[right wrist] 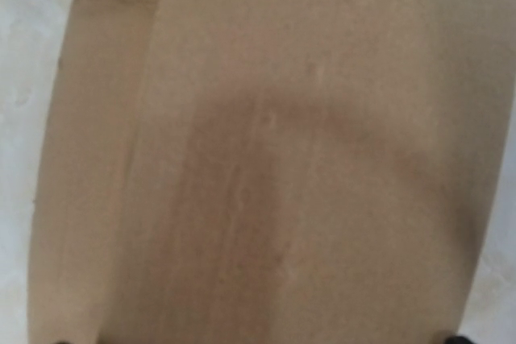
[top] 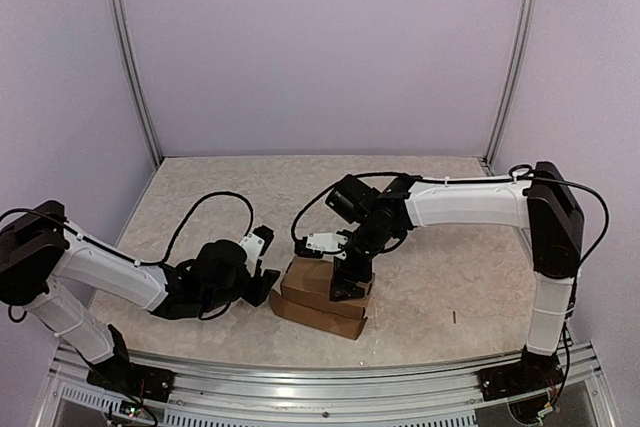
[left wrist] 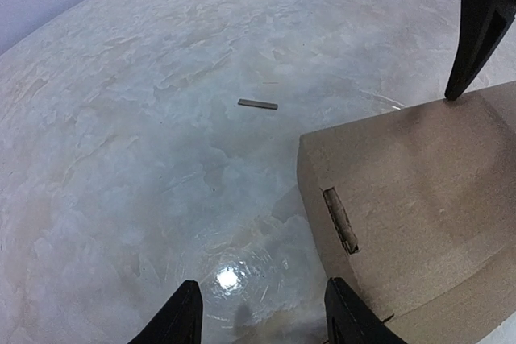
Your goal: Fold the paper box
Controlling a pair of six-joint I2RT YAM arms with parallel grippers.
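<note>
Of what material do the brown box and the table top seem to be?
The paper box: brown cardboard, matte; its creases, cut slot and dull surface show this. The table top: pale marbled stone or perhaps a laminate imitating it, slightly glossy; a light reflects in it.

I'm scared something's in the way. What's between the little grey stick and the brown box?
Only bare table lies between the grey stick and the paper box, seen in the left wrist view.

Lab cell: alu frame [top: 132,67], lilac walls [top: 320,47]
</note>
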